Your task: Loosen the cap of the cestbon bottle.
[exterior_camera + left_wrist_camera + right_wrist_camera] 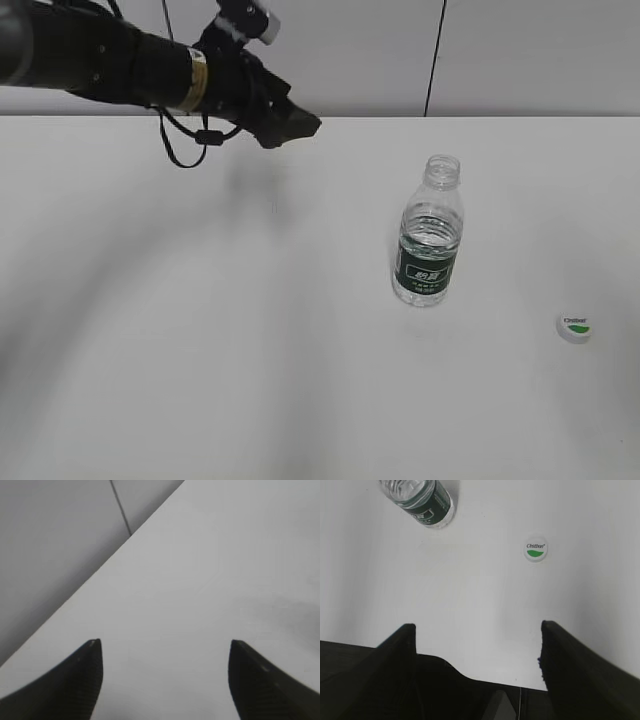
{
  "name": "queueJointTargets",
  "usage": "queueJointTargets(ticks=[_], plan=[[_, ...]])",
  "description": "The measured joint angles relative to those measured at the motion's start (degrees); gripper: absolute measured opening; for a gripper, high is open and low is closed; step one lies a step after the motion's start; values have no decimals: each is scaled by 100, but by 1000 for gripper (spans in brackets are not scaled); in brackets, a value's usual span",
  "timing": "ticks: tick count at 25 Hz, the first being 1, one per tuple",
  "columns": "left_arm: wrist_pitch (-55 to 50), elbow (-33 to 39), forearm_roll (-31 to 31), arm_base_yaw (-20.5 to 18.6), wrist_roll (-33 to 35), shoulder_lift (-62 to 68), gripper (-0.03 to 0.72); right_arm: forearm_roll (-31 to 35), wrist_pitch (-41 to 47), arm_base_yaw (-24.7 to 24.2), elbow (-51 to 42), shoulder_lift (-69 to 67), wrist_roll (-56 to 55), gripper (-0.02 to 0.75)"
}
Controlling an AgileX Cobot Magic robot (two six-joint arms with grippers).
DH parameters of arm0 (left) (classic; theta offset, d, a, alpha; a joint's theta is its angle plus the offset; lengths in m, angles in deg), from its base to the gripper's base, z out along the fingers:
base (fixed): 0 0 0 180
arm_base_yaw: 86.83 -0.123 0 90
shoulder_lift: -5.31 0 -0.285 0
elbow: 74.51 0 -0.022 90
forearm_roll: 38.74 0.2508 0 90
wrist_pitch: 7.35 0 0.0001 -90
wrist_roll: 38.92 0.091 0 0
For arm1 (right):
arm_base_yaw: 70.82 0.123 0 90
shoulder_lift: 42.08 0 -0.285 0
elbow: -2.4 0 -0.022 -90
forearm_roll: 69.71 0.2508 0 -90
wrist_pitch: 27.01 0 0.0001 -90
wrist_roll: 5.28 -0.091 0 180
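The cestbon bottle (430, 235) stands upright on the white table with its mouth open, no cap on it. It also shows at the top of the right wrist view (420, 497). The cap (574, 327) lies flat on the table to the right of the bottle, its green mark up, and also shows in the right wrist view (536, 549). My left gripper (295, 125) is open and empty, raised at the back left, far from the bottle; the left wrist view (162, 647) shows only bare table between its fingers. My right gripper (476, 627) is open and empty near the table's front edge, out of the exterior view.
The white table (200, 330) ends at a grey wall (500, 50) with a dark vertical seam. The table's front edge and dark space below it show in the right wrist view (470, 690).
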Motion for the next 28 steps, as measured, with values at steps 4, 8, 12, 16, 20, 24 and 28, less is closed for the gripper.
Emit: queueJointTargets(ticks=[4,8,12,16,20,24,28], plan=[[-706,564,0,0,-66,-7,593,0,60,0,0,101,0,579],[-1672,1285,0,40,-125,-184,593,5,114,0,0,120,0,579],[-2746,1810,-395,206,-126,-635,591,5,151,0,0,120,0,579],[-3282,2252,-1313,430,-130,-1200,585,23,236,0,0,120,0,579],[-3376,2784,-2005,745,-130,-1946,583,50,461,0,0,120,0,579],[-4059,3262,-3114,1098,248,-2712,582,182,707,0,0,161,-5,579],[-5331,3406,-4707,1401,1601,-3264,582,269,899,0,0,589,-15,579]])
